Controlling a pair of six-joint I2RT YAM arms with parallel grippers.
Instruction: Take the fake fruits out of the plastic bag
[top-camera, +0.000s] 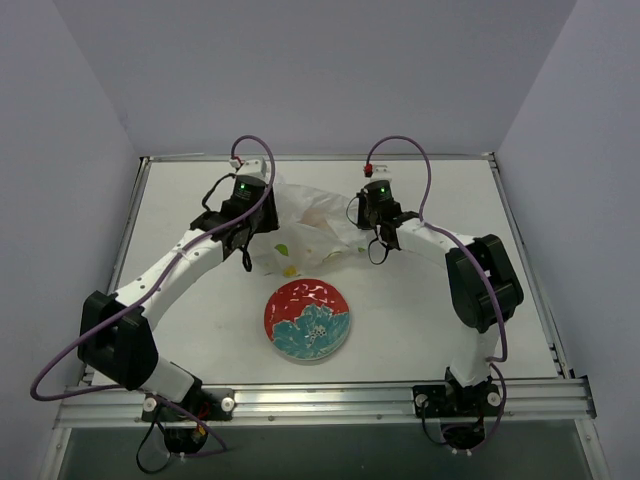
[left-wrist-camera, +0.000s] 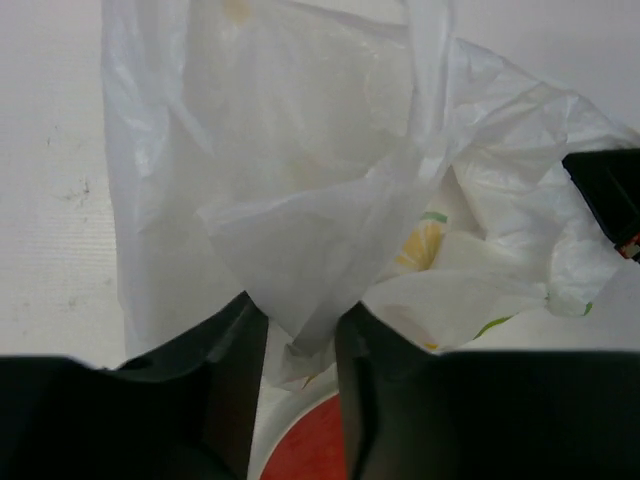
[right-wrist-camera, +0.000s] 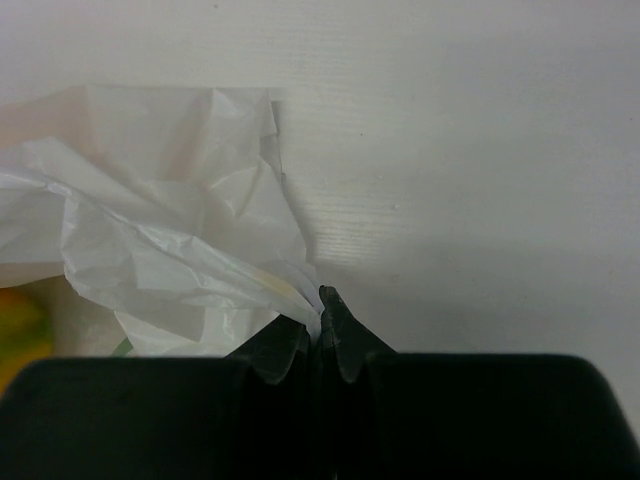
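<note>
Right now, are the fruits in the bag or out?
In: a yellow-orange fruit shows within folds of the bag; none lies on the plate.

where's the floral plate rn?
Top view: the plate sits near the middle of the table, just on the near side of the plastic bag.

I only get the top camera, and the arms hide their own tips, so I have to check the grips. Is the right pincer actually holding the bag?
Observer: Yes. In the right wrist view the right pincer is shut on a pinched fold at the edge of the bag.
Operator: And the left one?
Observer: In the left wrist view the left pincer is open. It stands either side of a hanging fold of the bag and is not yet pinching it.
</note>
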